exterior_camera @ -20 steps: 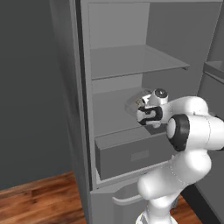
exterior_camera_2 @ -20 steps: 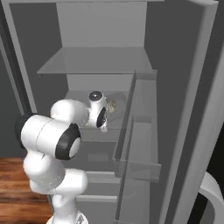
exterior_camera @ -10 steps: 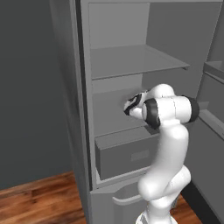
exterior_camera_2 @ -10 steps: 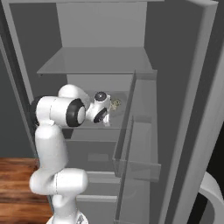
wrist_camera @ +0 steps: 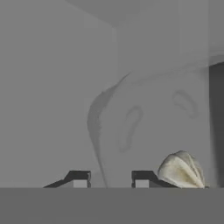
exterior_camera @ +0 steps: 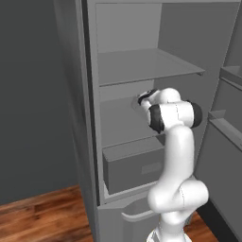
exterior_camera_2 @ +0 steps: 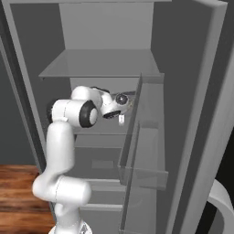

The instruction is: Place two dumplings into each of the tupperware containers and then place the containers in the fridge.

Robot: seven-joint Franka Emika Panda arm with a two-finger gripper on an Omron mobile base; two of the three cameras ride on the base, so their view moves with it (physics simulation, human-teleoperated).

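Fingers point(wrist_camera: 79, 179) show as two small dark tips at the bottom of the hand view, standing a little apart with the grey rim of a tupperware container point(wrist_camera: 144, 127) running up between them; whether they pinch that rim or stand just clear of it cannot be told. The gripper point(wrist_camera: 109, 180) is cut off low in that view, so only the tips can be seen.

From the left base view the gripper point(exterior_camera: 144, 99) reaches into the open fridge point(exterior_camera: 142, 71), onto the middle shelf point(exterior_camera: 120, 120) below the upper glass shelf point(exterior_camera: 142, 66), and the arm's white forearm hides whatever lies behind it there. In the right base view the gripper point(exterior_camera_2: 119, 106) sits at the same shelf, partly behind the translucent door racks point(exterior_camera_2: 141, 137), and the container itself is too blurred and hidden to make out.

The container is a pale grey tub with a rounded corner and a lipped rim, nearly the same grey as the fridge wall behind it, so its edges are faint. Inside it a dumpling point(wrist_camera: 181, 170), pale beige with pleated folds, lies just beside the right-hand fingertip; its lower part is cut off. Two faint curved marks show on the tub's floor further in; what they are is unclear.

Below the middle shelf sits the grey drawer point(exterior_camera: 134, 168).
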